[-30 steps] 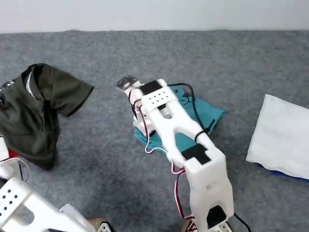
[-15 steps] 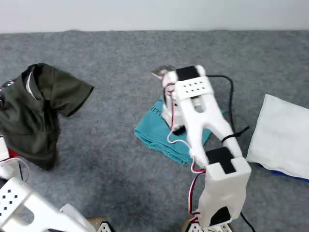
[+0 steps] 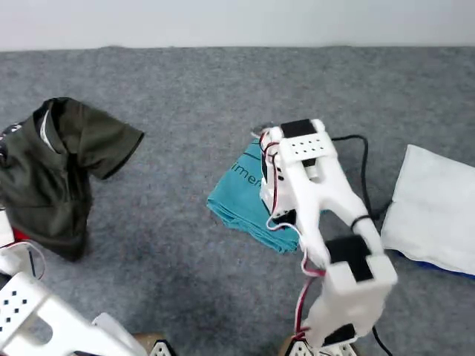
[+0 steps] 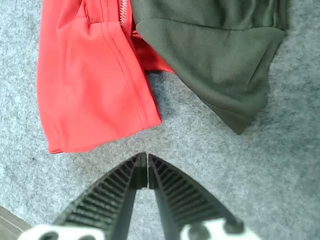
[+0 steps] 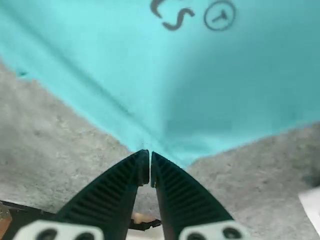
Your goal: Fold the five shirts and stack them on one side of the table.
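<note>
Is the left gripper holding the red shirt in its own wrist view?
No, the left gripper is shut on nothing over the bare grey table, and the red shirt lies flat just beyond its tips.

1. Bare grey worktop [image 3: 223, 81] runs wide along the far edge.
2. Open lane between dark green shirt [image 3: 59, 167] and teal shirt [image 3: 241, 194].
3. Right arm [image 3: 319, 185] hangs over the teal shirt, crowding the gap toward the white folded shirt [image 3: 434, 208].
4. Red shirt [image 4: 90, 75] lies just ahead of the left hand [image 4: 148, 159].
</note>
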